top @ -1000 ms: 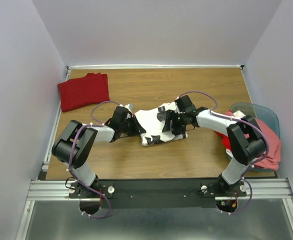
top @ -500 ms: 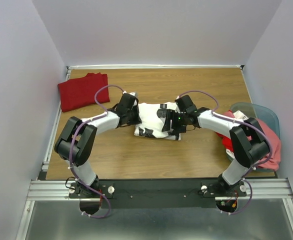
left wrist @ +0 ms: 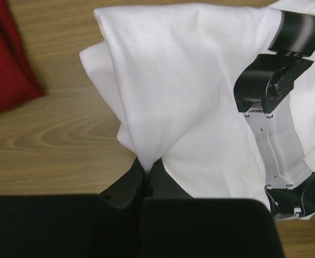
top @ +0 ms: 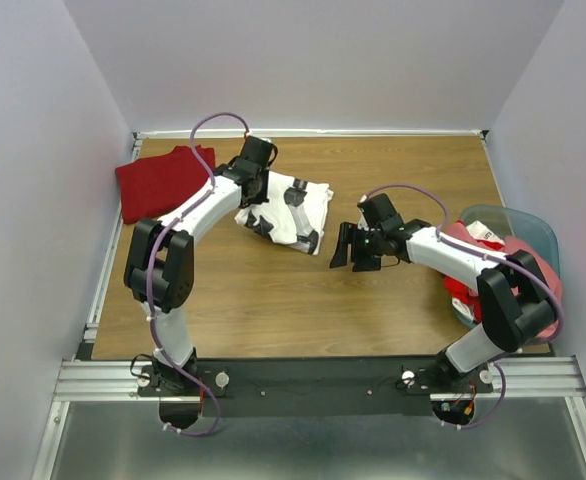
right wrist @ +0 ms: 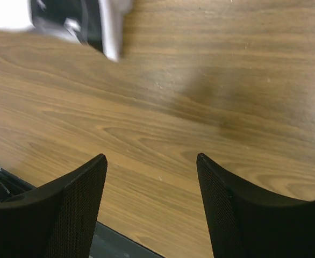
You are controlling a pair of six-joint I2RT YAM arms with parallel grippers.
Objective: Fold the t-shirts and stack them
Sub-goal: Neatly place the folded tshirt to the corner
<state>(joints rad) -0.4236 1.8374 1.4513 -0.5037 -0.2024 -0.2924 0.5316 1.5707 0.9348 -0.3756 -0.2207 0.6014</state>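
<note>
The white t-shirt with a black print lies bunched on the table, left of centre. My left gripper is shut on a pinched fold at its back-left edge. In the left wrist view the white cloth funnels into the closed left gripper. A folded dark red t-shirt rests at the back left corner, its edge close by. My right gripper stands open over bare wood, right of the white shirt and apart from it. The right gripper holds nothing; the shirt's edge shows at top left.
A teal plastic bin sits at the right edge of the table, holding red and pink t-shirts that spill over its rim. The wooden table is walled at the back and on both sides.
My left gripper closed on the white t-shirt and dragged it back and left toward the dark red one. My right gripper let go of it and stayed nearly in place, jaws widening.
</note>
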